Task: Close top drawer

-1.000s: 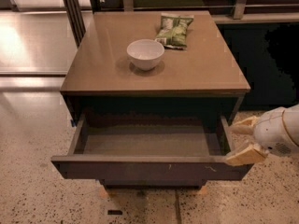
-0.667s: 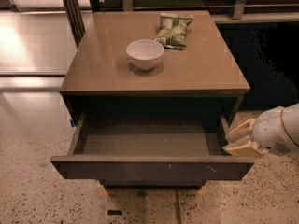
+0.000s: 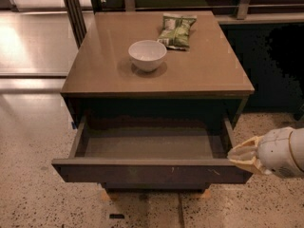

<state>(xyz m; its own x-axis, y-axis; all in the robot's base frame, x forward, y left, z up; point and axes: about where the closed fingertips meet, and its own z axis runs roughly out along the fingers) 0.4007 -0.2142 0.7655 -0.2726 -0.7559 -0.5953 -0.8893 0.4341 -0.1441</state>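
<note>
Gripper (image 3: 235,155), lower right: fingers (image 3: 248,148), spread a second ago, now drawn together beside the right end of the top drawer (image 3: 142,171), lower centre, still fully out; I judge the push imminent.

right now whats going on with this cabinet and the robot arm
A robot arm is working on closing the top drawer of a small brown cabinet. The drawer is pulled well out, showing its grey interior. The gripper sits at the right end of the drawer front, close beside its corner; whether it is actually touching cannot be told. The push has not closed anything yet. On the cabinet top are a white bowl and, behind it, a green snack bag.
</note>
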